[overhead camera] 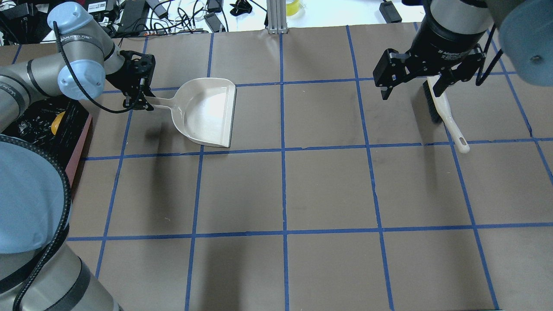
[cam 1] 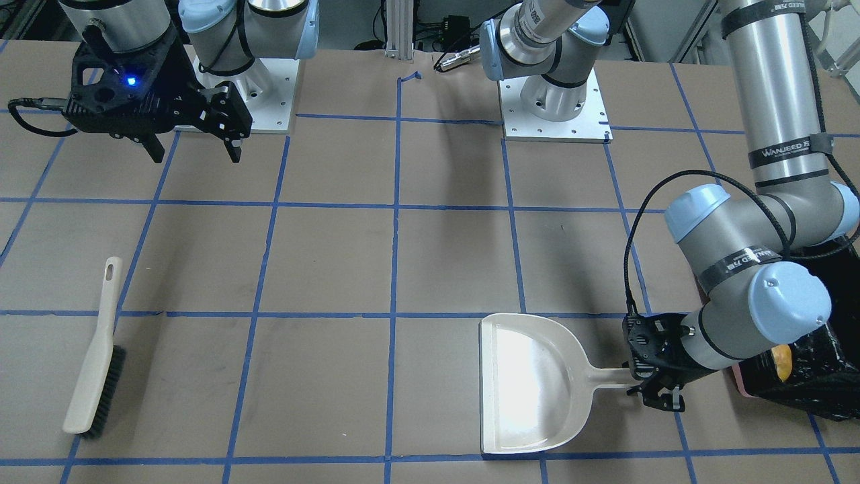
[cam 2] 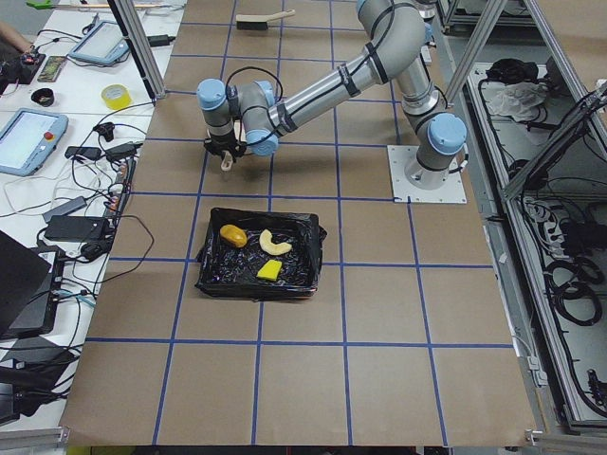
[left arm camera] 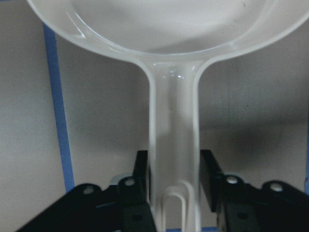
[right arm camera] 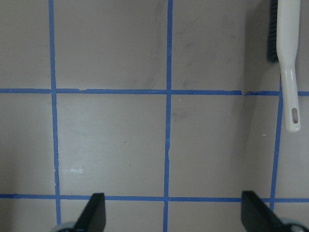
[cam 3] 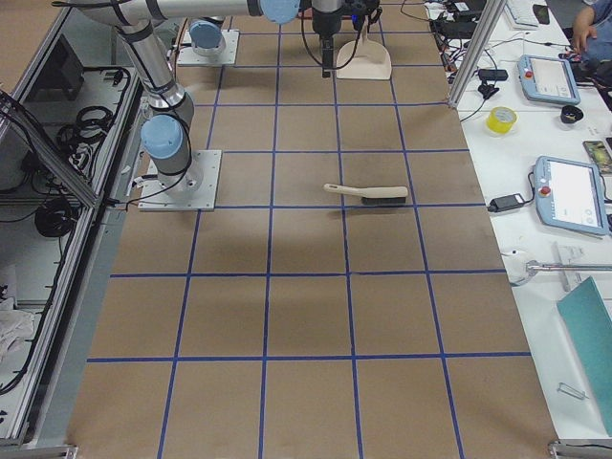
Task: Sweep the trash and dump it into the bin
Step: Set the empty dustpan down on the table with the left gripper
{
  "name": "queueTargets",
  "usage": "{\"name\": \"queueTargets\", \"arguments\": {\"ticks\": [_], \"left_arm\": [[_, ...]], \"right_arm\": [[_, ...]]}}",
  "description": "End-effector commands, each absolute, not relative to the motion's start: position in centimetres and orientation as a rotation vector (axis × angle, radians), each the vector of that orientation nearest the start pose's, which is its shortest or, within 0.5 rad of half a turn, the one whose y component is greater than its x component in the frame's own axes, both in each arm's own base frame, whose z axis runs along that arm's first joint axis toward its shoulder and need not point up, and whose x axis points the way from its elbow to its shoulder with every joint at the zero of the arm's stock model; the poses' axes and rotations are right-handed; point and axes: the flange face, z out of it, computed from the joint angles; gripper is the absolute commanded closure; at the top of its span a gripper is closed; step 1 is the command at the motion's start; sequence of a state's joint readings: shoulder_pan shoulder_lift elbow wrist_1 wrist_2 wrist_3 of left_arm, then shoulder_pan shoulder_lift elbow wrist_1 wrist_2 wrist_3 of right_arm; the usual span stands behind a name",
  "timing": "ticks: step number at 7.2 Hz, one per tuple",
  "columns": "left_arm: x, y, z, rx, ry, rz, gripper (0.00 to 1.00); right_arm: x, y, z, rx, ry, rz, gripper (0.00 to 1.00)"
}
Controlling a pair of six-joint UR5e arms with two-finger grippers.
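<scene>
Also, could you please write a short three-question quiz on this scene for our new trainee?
1. True or false: the dustpan holds trash.
2. The right gripper is: A) open and empty; B) shut on a piece; C) out of every view.
3. Fill in: ___ pieces lie in the bin.
Key: 1 false; 2 A; 3 three.
</scene>
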State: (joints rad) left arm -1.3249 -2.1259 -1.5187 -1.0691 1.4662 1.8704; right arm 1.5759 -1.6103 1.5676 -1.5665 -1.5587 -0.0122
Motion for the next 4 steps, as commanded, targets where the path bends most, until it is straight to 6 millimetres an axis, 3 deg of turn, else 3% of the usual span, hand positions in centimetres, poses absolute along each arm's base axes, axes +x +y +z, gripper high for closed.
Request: {"name": "queueTargets", "arguments": {"ticks": [1,3,4], "left_arm": [[2.2,-67.8,25.2,-2.24,-2.148,0.142,0.0],[1.7,-66.3,30.1,-2.129,-2.262,0.111,0.0],[1.5,-64.8,32.4,-1.953,-2.361,0.095,0.0]], "right_arm": [[13.7,-47.8,50.8,-0.027,3.127,-0.062,0.0],[13.5,-47.8,50.8,-0.022,3.127,-0.063,0.0],[13.5,-47.8,50.8,-0.022,3.127,-0.062,0.0]]}}
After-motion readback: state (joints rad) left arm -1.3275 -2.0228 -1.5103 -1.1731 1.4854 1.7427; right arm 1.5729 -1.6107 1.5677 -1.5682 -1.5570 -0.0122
